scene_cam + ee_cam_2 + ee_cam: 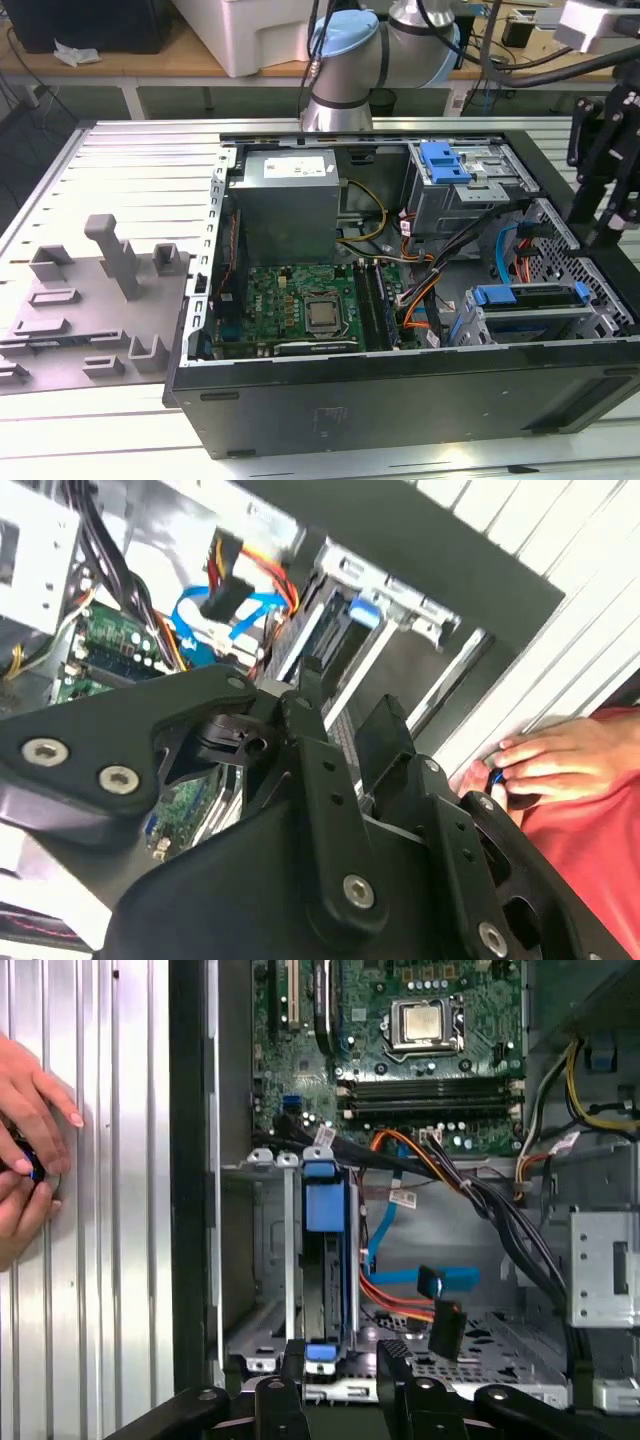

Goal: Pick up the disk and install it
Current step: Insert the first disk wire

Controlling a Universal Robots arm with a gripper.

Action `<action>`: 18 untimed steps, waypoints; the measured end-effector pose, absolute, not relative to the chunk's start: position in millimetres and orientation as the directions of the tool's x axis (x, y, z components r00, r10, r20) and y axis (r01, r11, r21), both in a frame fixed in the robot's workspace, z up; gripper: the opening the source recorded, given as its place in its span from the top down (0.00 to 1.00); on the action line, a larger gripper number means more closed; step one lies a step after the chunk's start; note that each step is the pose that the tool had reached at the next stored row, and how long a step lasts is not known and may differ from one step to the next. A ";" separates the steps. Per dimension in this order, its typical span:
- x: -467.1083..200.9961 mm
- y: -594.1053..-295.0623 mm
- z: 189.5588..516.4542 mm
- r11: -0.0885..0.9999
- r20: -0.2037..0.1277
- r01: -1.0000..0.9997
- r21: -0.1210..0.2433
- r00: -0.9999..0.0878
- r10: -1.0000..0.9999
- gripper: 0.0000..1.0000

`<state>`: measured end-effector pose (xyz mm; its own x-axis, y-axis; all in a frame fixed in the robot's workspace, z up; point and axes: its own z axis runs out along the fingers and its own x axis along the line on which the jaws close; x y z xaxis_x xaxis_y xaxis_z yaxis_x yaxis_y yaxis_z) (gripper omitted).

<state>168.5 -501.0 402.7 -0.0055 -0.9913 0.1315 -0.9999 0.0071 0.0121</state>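
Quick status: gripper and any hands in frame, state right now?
Gripper: open, fingers apart over the disk, holding nothing.
Person's hands: together on the table, around something small; cannot tell what.

disk: hard drive (529, 297) in a blue plastic bracket
look: blue bracket edge and end tabs show; silver body mostly hidden
pose: seen edge-on in both wrist views (325, 1210) (338, 630)
place: seated in a slot of the silver drive cage (470, 325), inside the open computer case (400, 400), at the exterior view's right
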 end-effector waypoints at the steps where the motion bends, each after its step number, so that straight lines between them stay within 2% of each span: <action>1: 169.3 -495.0 402.6 0.007 0.137 -1.000 0.012 -0.006 -0.991 0.58; 8: 171.0 -470.3 400.8 0.009 0.178 -1.000 0.012 -0.007 -0.984 0.58; 18: 173.2 -442.3 397.1 0.011 0.201 -1.000 0.011 -0.008 -0.980 0.58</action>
